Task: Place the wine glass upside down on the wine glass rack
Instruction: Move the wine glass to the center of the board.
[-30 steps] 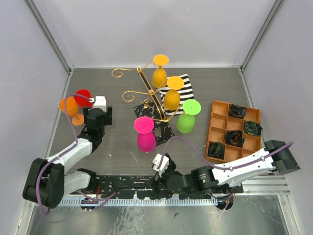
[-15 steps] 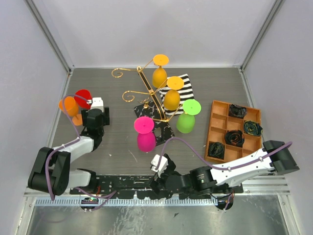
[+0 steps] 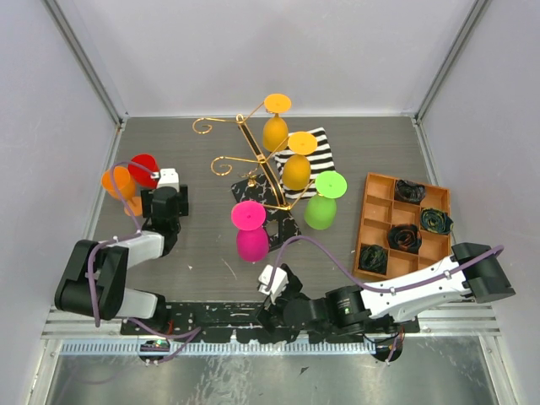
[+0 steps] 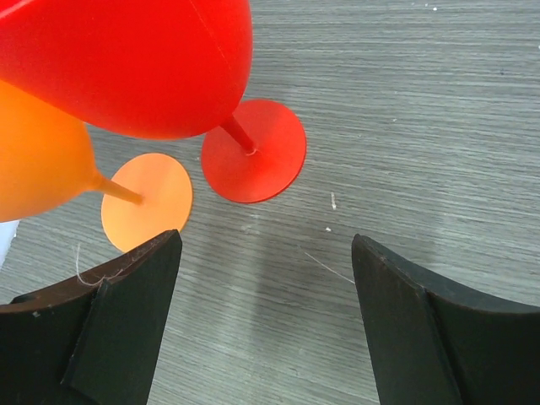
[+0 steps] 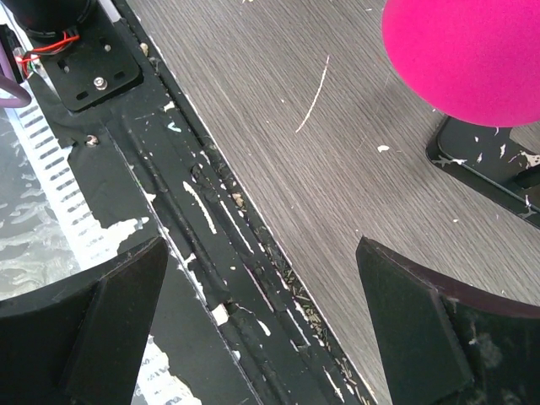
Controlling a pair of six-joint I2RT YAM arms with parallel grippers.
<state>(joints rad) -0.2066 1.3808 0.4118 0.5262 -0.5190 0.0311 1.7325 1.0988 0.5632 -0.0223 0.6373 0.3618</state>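
— Around the rack?
— Crowded. On the arms of the gold wine glass rack [image 3: 266, 190], feet uppermost: an upper amber glass [image 3: 274, 132], a lower amber glass [image 3: 295, 171], a green glass [image 3: 321, 211], a pink glass [image 3: 251, 243]. Behind it, a striped cloth [image 3: 319, 148]. Off to the right, an orange tray [image 3: 380, 181] of black rosettes [image 3: 405, 239].
— Surface and room?
— Grey wood-grain counter [image 3: 211, 245], flecked with white (worst along the black rail [image 5: 194, 211] at the near edge). Pale walls [image 3: 270, 51] on three sides.
— And the glass to hang?
— Far left of the counter, well apart from the rack. A red wine glass [image 3: 143, 169] and an orange wine glass [image 3: 118, 181], side by side, both standing on their feet. Cannot tell which of the two is meant.
— Left pincer?
— Left pincer [image 4: 266, 253] spread wide, gripping nothing, just short of the red foot; orange foot right beside one finger.
— Right?
— Right pincer [image 5: 261, 261] likewise apart and empty, low over the counter's near edge, pink glass just ahead.
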